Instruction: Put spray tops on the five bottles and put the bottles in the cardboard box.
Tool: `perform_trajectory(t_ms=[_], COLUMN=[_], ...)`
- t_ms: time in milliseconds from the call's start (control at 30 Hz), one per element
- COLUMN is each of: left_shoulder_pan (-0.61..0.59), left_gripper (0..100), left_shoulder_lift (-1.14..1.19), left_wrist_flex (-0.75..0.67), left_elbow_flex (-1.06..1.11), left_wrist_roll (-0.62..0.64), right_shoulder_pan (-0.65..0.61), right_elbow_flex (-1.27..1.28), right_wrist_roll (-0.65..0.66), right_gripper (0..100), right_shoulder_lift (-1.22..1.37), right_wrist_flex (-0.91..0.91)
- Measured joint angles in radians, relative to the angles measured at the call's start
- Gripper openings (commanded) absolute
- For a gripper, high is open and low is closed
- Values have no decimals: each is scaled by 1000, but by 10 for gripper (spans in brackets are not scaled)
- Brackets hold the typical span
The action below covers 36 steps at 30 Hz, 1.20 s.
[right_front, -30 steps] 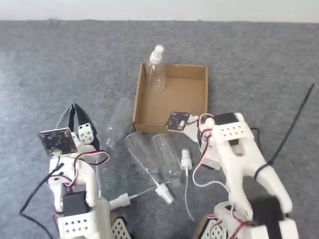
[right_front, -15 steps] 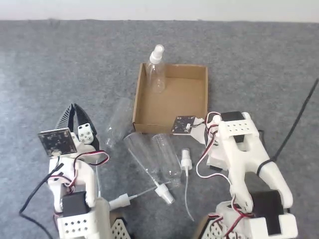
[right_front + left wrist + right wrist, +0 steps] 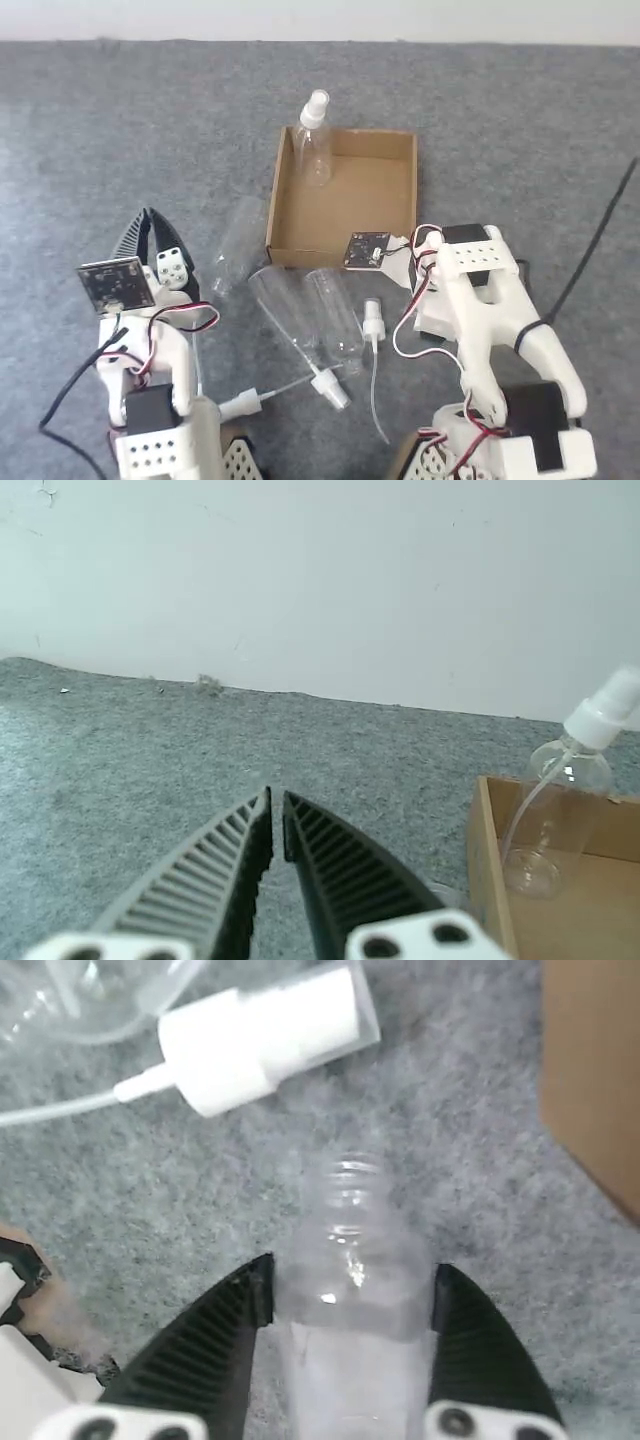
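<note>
Lying bottles, loose spray tops crowd carpet before cardboard box, far carpet open

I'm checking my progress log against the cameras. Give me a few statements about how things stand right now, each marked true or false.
1. One capped bottle stands inside the cardboard box. True.
2. The right tool grips a bottle that already has its spray top on. False: the held bottle has a bare, open neck.
3. The left tool holds a spray top. False: its fingers are nearly together with nothing between them.
4. A loose spray top lies on the carpet just beyond the held bottle's neck. True.
</note>
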Motion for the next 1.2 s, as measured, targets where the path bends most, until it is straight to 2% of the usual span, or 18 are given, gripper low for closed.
perform_trajectory(t_ms=[233,300,967,1200], left_shoulder_pan=[0,0,0,0], left_gripper=[16,16,16,16], left_shoulder_lift=[0,0,0,0], left_wrist_flex=[0,0,0,0], left_elbow_flex=[0,0,0,0], left_wrist_roll=[0,0,0,0], right_shoulder_pan=[0,0,-2,-2], right_elbow_flex=[0,0,-241,-249], right_wrist_roll=[-3,-38,-516,-700], right_gripper=[102,102,102,102], right_shoulder_lift=[0,0,0,0], right_wrist_flex=[3,14,264,278])
